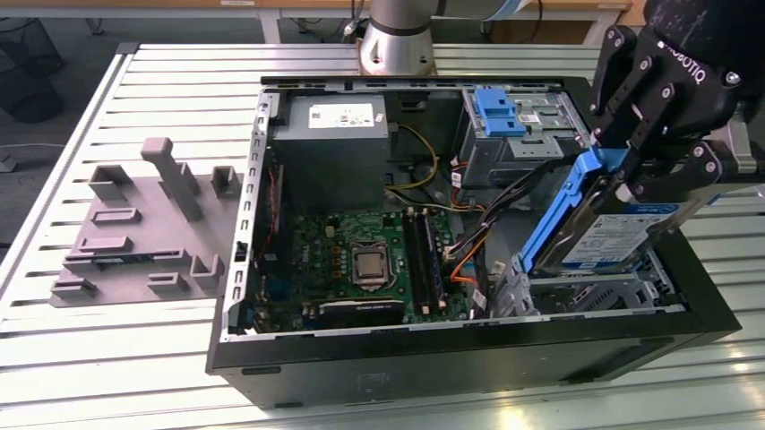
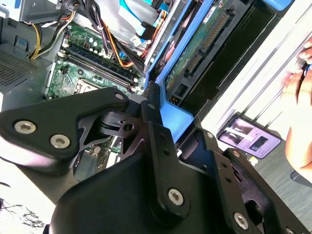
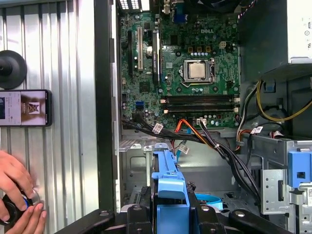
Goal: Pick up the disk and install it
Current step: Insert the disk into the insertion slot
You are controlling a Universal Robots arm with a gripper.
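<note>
We find the gripper (image 1: 646,175) clenched on the upper end of the disk (image 1: 615,237), its fingers grasping across the blue side rails (image 3: 168,180). In the exterior view the disk hangs steeply tilted at about four o'clock within the open case (image 1: 478,354). Its lower end is at the mouth of the drive cage (image 1: 597,291); we cannot tell whether it touches the cage wall.

We judge the step in hand to be bringing the disk into the cage. To do it well:

1. Align both rails with the cage walls before any descent. A skewed entry is likely to jam.
2. Mind the grip. The disk is held at one end only, so side contact at the free end could twist it between the fingers.
3. Clear the cable bundle (image 1: 502,202), which lies just beside the disk at its nine o'clock in the exterior view. Beyond it lies the motherboard (image 1: 358,260).
4. Protect the circuit-board face (image 2: 200,44) seen in the second wrist view; it should not scrape on metal.

A person's hand (image 3: 14,190) rests on the table outside the case, well apart from the cage.
</note>
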